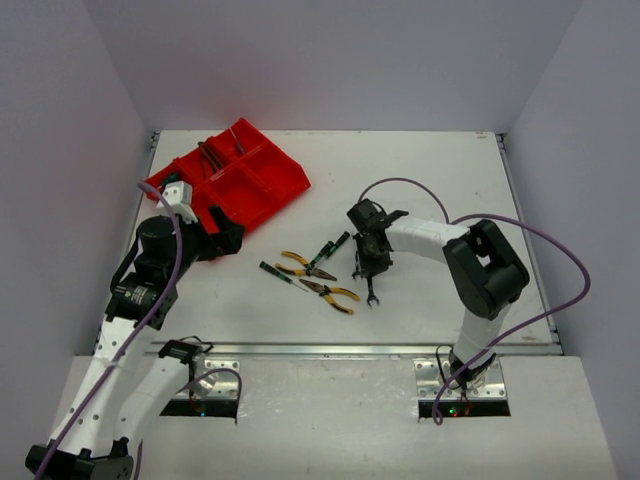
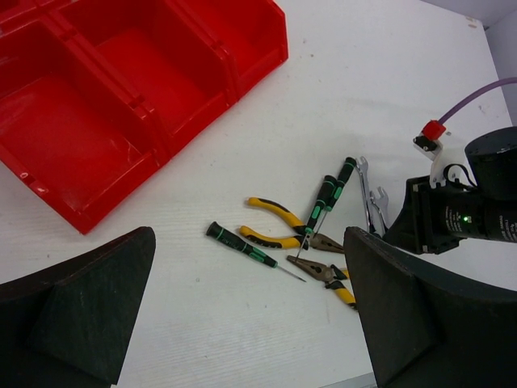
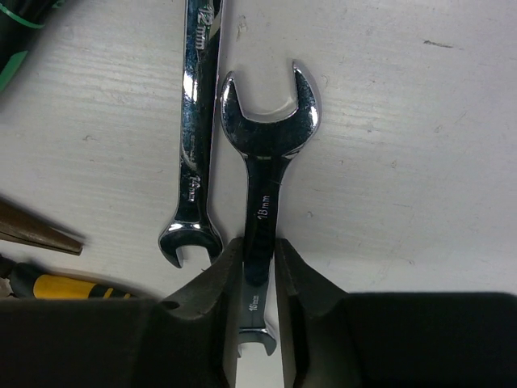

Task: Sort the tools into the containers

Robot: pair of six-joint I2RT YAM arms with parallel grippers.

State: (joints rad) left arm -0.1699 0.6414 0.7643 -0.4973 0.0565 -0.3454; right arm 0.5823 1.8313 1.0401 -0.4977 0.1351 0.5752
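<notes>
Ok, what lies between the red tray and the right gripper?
Two yellow pliers and three screwdrivers, clearest in the left wrist view. The right gripper grips a wrench.

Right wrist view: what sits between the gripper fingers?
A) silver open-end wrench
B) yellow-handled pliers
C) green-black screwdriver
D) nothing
A: the right gripper has a finger pressed on each side of the shank of the silver wrench, which lies beside a second wrench.
</notes>
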